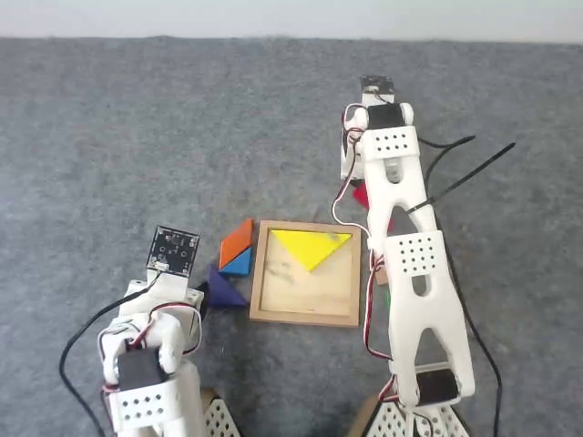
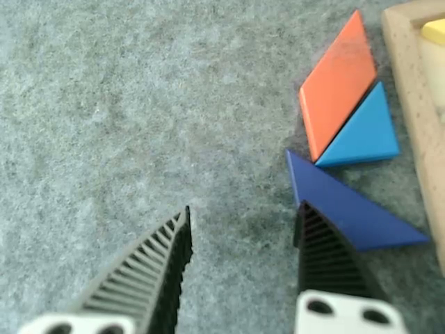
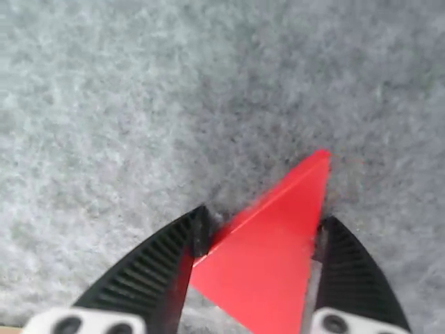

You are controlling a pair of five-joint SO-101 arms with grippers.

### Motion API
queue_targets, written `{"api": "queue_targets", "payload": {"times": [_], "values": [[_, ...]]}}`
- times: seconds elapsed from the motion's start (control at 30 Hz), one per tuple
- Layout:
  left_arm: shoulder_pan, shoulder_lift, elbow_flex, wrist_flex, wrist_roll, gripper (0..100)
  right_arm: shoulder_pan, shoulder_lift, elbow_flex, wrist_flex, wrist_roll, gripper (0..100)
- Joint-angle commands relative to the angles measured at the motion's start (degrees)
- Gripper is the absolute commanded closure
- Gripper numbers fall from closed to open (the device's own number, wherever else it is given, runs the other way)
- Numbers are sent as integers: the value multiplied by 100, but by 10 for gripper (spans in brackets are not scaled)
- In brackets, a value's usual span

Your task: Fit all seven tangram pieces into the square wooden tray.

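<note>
Your right gripper (image 3: pixel 263 229) has the red triangle (image 3: pixel 271 268) pinched on the mat just past the tray (image 1: pixel 258 273). I'd lift it level before swinging over. Left gripper (image 2: pixel 243 219) sits jaws apart by the navy triangle (image 2: pixel 348 209).

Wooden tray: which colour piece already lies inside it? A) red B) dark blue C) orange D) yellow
D: the yellow triangle lies inside the wooden tray. The orange piece and dark blue triangle lie on the carpet beside it, and the red triangle is held by the right gripper.
</note>
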Motion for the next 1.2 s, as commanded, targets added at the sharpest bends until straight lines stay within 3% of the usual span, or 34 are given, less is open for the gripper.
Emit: {"api": "queue_targets", "payload": {"times": [0.0, 0.33, 0.8, 1.17], "values": [[0, 18, -40, 35, -53, 775, -75, -558, -105, 259, 440, 775], [0, 18, -40, 35, -53, 775, -110, -1640, 1389, 251, 1512, 769], [0, 18, -40, 35, -53, 775, -233, -2018, 1996, 224, 2066, 526], [0, 18, -40, 35, -53, 775, -637, -2009, 2813, -163, 2523, 516]]}}
